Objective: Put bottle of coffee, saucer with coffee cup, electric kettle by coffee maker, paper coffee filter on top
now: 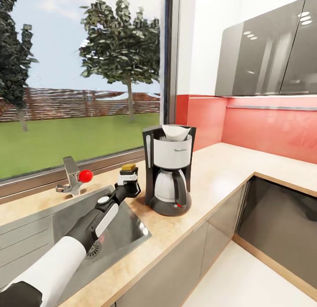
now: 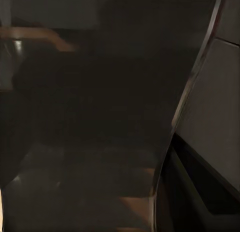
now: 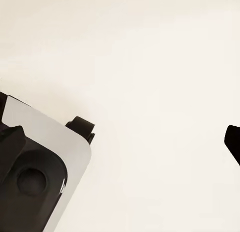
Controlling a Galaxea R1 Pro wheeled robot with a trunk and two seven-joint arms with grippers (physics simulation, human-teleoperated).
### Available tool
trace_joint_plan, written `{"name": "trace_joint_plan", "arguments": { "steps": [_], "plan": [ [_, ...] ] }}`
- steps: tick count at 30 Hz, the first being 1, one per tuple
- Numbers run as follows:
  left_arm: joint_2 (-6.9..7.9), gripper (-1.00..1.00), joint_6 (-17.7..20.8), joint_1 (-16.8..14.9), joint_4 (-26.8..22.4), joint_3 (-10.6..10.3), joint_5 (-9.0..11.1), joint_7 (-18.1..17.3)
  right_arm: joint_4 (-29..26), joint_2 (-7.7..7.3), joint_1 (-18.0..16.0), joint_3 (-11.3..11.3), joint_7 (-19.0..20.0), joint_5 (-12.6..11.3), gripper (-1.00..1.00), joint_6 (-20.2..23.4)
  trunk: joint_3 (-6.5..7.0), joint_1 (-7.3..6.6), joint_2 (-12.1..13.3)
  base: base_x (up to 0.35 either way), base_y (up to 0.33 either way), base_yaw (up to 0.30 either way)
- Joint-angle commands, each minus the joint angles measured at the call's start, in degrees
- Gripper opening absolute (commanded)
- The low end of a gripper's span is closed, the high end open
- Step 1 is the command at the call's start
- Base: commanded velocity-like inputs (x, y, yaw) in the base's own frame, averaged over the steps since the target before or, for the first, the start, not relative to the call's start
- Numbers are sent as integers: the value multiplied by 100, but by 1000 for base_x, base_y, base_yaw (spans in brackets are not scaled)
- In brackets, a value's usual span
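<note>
The coffee maker (image 1: pixel 169 172) stands on the light-wood kitchen countertop (image 1: pixel 220 166), right of the sink. A white paper coffee filter (image 1: pixel 176 131) sits in its top. My left arm reaches over the sink, and my left gripper (image 1: pixel 128 179) is shut on the bottle of coffee (image 1: pixel 129 167), a small dark bottle with a yellowish top, just left of the coffee maker. I cannot tell whether the bottle touches the counter. The left wrist view is dark and close-up. Both dark fingertips (image 3: pixel 233 142) of my right gripper show at the picture's left and right edges over a pale floor, with nothing held.
A grey inset sink (image 1: pixel 48 227) and a tap with a red knob (image 1: pixel 85 175) lie left of the bottle, under a big window. The counter turns a corner at the right below dark wall cabinets (image 1: pixel 268 51). Dark cabinet fronts (image 1: pixel 281 223) line the floor space.
</note>
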Motion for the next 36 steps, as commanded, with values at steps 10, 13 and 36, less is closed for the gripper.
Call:
{"name": "trace_joint_plan", "arguments": {
  "steps": [10, 13, 36],
  "plan": [
    [6, -100, -80, -4, 10, -16, 40, 0, 1, 1, -3, -21, 18, 61, 100, -15, -61, 0, -4, 0, 0, 0],
    [6, -100, -174, -6, 16, -16, 33, 0, 1, 1, -3, -21, 18, 61, 100, -15, -88, 0, -4, 0, 0, 0],
    [6, -100, -189, -4, 9, -17, 32, 9, 1, 1, -3, -21, 18, 61, 100, -15, -254, 0, -4, 0, 0, 0]
  ]
}}
